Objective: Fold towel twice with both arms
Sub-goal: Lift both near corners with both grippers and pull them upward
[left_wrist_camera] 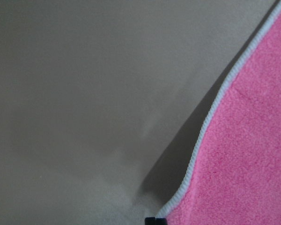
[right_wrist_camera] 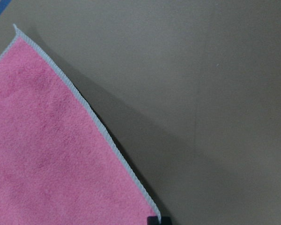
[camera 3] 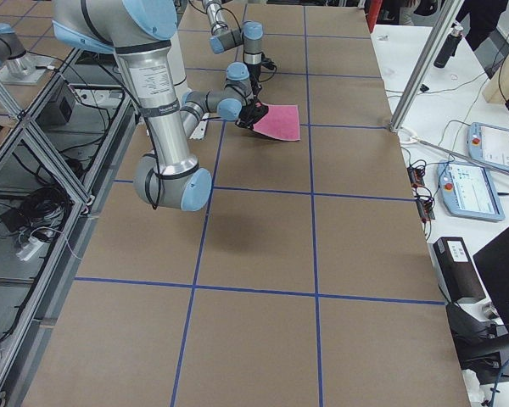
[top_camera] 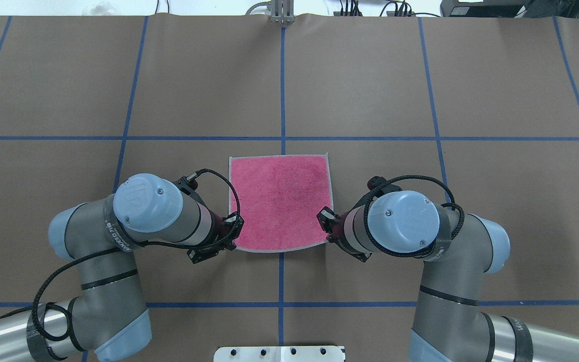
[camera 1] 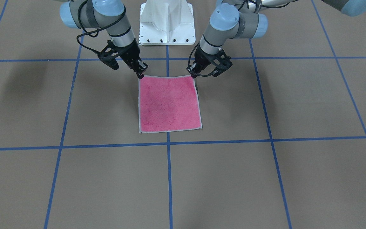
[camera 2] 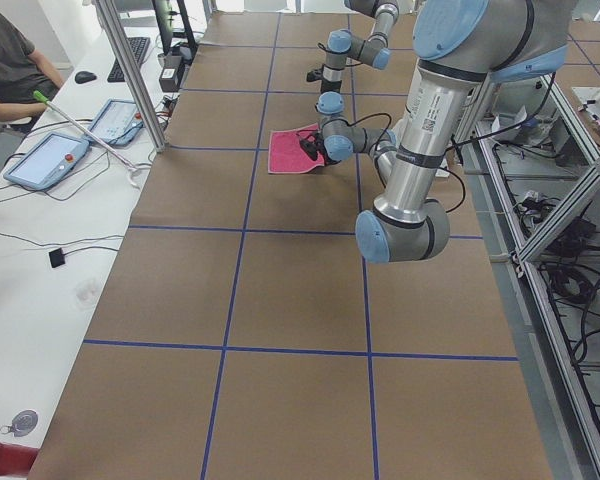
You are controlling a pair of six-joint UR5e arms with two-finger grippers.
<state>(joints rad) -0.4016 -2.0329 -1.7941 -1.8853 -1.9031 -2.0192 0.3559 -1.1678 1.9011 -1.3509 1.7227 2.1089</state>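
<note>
Towel [camera 1: 169,103] pink side up on table [camera 1: 265,178], outer edge flat. Left gripper [camera 1: 193,75] clamped on its left robot-side corner, right gripper [camera 1: 140,75] on the right, both corners raised.

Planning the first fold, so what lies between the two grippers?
Only the towel, its robot-side edge running from the left gripper to the right gripper; the front-facing view shows this.

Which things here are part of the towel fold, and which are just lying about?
In the job: towel, pink face up; left gripper and right gripper, each pinching a robot-side corner.

Lying about: white pedestal base; blue tape grid; teach pendant and keyboard on the side bench.
</note>
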